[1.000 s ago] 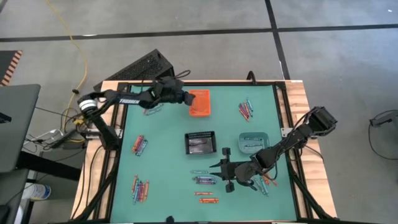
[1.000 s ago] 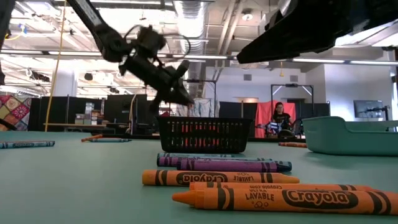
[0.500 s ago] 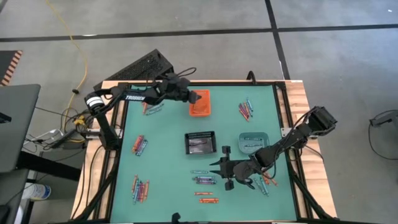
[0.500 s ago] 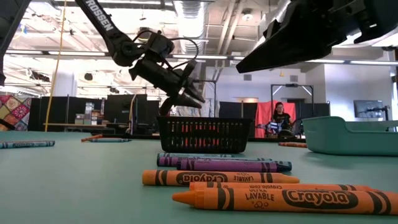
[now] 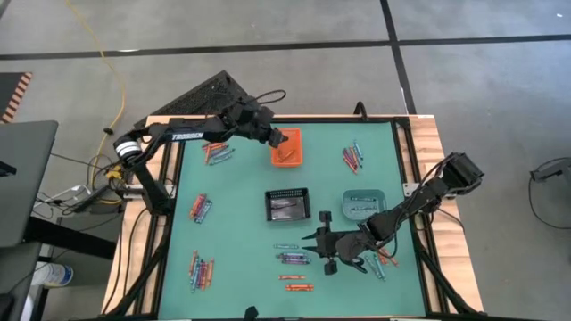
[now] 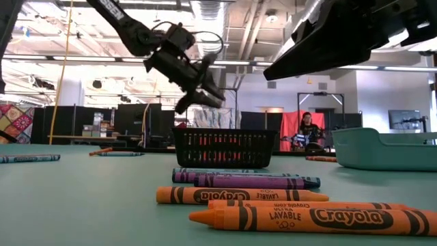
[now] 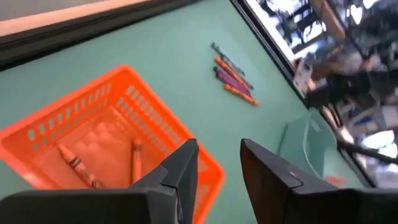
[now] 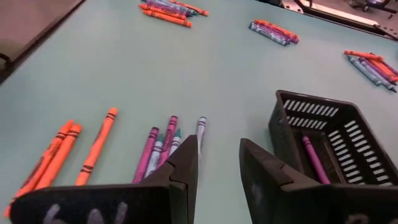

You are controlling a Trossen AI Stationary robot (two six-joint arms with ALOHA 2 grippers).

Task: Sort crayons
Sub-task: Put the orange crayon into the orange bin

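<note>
Above the orange bin (image 5: 287,148) the left end effector (image 5: 274,137) hangs slightly parted and empty, while the right end effector (image 5: 314,242), likewise parted, hovers near purple crayons (image 5: 293,258).

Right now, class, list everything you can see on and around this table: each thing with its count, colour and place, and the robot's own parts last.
Table: one, green top, wooden edges.
Orange bin: one, far side, orange crayons inside.
Black mesh bin: one, centre, a purple crayon inside.
Teal bin: one, right of the black bin.
Crayons: many, orange, blue-teal and purple, in loose clusters around the table.
Speckled box: one, black, beyond the far edge.
Person: one, far back in the room.
Left pincer: open, empty, at the orange bin's left rim.
Right pincer: open, empty, above the near purple cluster.
</note>
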